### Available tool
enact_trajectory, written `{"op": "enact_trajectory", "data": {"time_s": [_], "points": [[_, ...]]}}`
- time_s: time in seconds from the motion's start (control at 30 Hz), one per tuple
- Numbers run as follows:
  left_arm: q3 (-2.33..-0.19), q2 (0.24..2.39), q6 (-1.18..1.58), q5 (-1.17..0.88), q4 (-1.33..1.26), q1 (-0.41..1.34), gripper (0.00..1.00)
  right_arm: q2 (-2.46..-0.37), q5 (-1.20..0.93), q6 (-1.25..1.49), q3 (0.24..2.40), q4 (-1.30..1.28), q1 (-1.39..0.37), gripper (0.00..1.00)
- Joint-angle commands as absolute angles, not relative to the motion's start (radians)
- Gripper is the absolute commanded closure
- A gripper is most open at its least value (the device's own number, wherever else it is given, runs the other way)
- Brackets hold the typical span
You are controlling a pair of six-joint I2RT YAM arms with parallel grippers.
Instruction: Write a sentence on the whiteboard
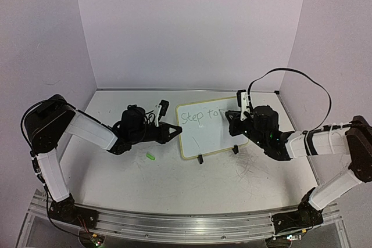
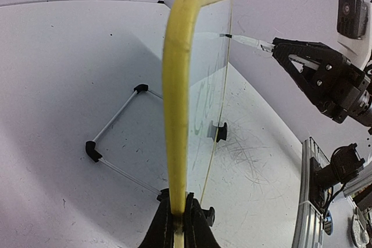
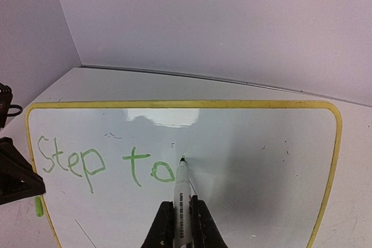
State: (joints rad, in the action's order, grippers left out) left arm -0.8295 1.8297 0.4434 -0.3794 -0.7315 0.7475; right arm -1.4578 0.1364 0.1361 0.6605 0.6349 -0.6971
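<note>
The left gripper (image 2: 177, 225) is clamped on the rim of the board (image 3: 261, 161), which rises straight ahead of its fingers. That pinch likely braces the board on its wire stand (image 2: 116, 121) against the pen's push. The right gripper (image 3: 180, 222) is closed around a marker (image 3: 181, 193), barrel pointing forward from the jaws and tip touching the board just ahead. The sentence (image 3: 96, 161), in green, reads only "Step to". It lies left of that tip, so the next letters belong to its right.
</note>
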Motion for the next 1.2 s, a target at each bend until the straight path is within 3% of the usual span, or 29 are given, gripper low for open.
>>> {"op": "enact_trajectory", "data": {"time_s": [0.0,1.17], "points": [[-0.85,1.801,0.413,-0.32,-0.707,0.741,1.0,-1.45,0.152,0.158,0.647,0.62,-0.701,1.0],[-0.85,1.807,0.417,-0.336,-0.703,0.741,1.0,-1.486,0.254,0.145,0.688,0.662,-0.708,1.0]]}}
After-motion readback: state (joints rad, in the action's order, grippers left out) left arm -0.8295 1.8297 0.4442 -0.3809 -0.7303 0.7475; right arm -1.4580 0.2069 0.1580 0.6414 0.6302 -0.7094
